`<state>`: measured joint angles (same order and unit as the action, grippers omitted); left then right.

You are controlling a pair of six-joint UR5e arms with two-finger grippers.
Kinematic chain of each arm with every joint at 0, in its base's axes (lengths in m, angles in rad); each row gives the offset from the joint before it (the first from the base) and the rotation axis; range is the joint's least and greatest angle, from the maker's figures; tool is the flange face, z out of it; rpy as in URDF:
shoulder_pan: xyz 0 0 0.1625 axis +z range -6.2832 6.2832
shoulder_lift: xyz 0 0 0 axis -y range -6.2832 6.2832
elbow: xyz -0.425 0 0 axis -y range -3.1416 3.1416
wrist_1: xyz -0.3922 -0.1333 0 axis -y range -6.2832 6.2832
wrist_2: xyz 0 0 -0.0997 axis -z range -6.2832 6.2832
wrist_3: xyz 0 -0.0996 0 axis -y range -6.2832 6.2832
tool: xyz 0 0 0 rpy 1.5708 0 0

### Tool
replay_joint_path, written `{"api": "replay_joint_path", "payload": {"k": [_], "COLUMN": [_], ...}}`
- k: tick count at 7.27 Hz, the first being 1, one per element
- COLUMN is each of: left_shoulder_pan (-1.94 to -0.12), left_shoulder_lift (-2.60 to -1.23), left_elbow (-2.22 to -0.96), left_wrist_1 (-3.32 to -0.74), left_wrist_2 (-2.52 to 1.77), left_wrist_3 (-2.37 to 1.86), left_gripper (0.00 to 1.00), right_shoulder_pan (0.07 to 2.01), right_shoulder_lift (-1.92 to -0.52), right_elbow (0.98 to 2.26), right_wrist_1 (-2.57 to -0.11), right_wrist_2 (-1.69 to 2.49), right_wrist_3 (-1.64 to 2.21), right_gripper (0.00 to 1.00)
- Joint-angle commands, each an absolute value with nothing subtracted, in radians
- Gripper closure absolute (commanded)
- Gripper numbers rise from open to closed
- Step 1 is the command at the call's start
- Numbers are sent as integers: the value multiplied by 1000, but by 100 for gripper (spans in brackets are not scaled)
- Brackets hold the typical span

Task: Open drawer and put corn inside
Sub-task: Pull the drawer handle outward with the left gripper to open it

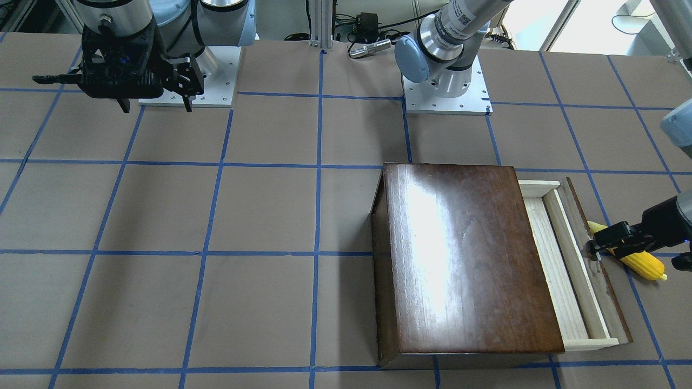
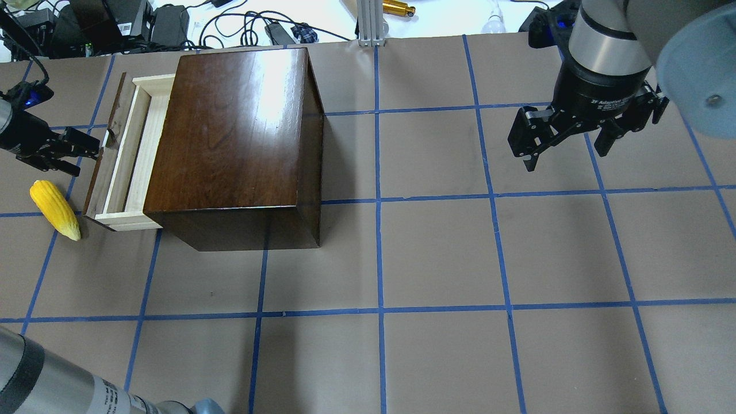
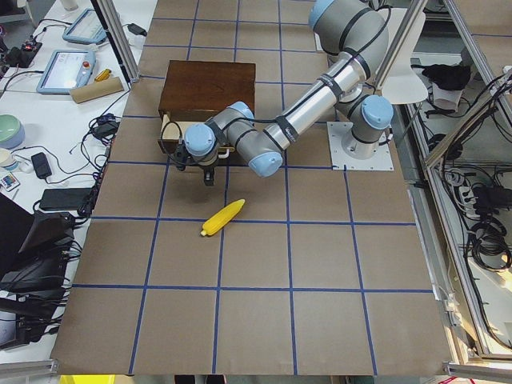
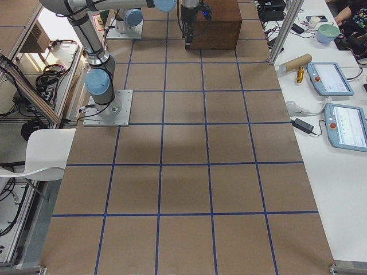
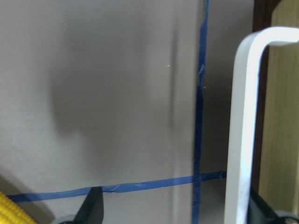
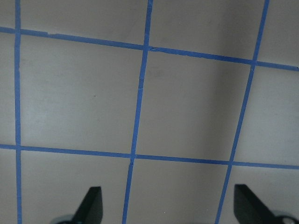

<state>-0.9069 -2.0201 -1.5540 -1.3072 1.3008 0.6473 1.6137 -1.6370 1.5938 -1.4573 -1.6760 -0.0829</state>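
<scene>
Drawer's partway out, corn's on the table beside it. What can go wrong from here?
1. The drawer shows only a narrow strip past the box; the corn may catch on the rim unless it's pulled further.
2. The left claw looks open with the pull beside one finger; retreating sideways might snag it and drag the drawer.
3. The corn is round and tapered, so it might roll or squirt out in a pinch.
</scene>
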Motion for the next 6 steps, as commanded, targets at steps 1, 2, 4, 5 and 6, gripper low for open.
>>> {"api": "replay_joint_path", "payload": {"k": [1, 2, 4, 5, 6], "left_shoulder_pan": [-894, -894, -893, -882, -879], "left_shoulder_lift": [-2022, -2020, -2019, -2019, -2017], "left_elbow": [-1549, -1548, -1546, -1546, -1546], "left_wrist_1": [-1307, -1308, -1308, -1310, -1310], "left_wrist_2": [1301, 1301, 1302, 1302, 1302], "left_wrist_3": [666, 666, 666, 666, 666], "left_gripper": [0, 0, 0, 0, 0], "right_shoulder_pan": [1614, 1614, 1614, 1614, 1614], "right_shoulder_lift": [-1638, -1637, -1638, -1638, -1638], "right_elbow": [1594, 1594, 1594, 1594, 1594], "right_wrist_1": [-1457, -1457, -1457, -1457, -1457], "right_wrist_2": [-1677, -1677, -1675, -1675, -1677], "right_wrist_3": [-84, -84, -84, -84, -83], "right_gripper": [0, 0, 0, 0, 0]}}
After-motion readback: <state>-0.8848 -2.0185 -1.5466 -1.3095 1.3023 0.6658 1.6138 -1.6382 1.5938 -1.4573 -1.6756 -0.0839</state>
